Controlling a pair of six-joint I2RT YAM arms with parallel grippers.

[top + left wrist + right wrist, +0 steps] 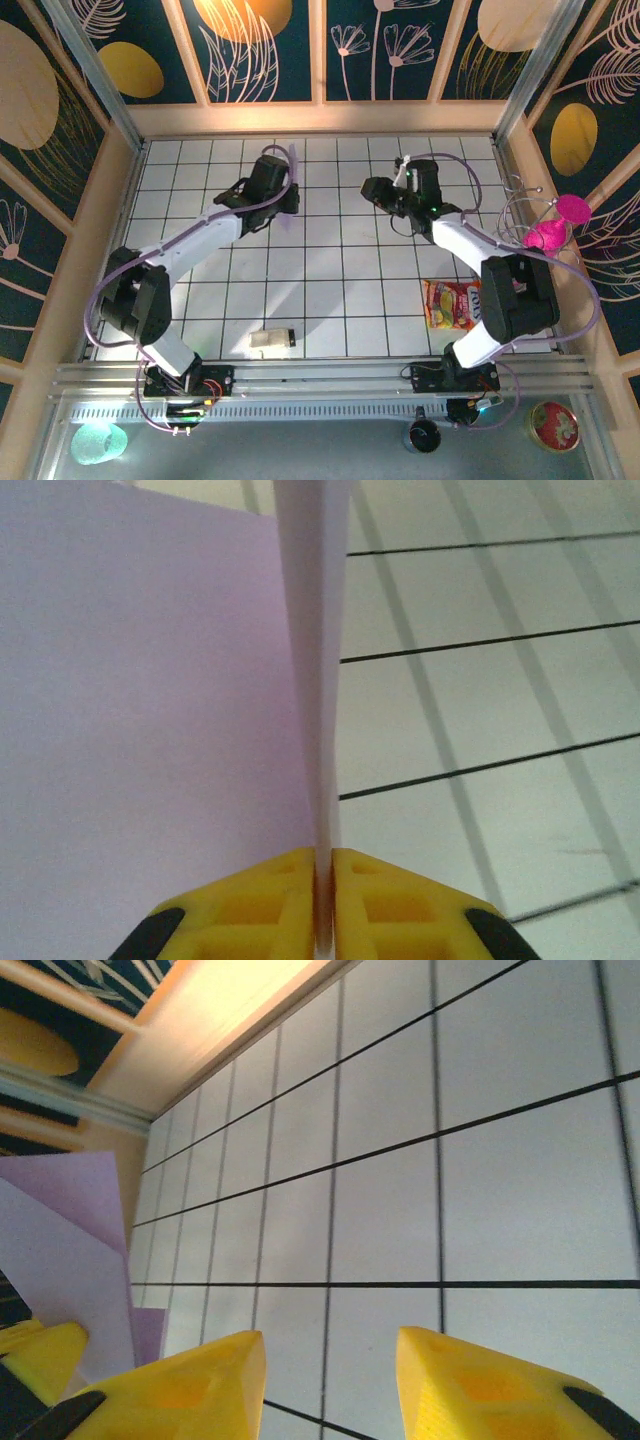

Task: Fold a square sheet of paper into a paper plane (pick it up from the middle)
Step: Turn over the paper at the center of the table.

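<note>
While between two yellow left fingers (262, 912), one folded lilac sheet (150, 680).

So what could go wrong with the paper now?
The left hand pinches the folded lilac paper at one spot, so it might slip out or crumple. The right hand is open and holds nothing, so the folds could spring open.
</note>
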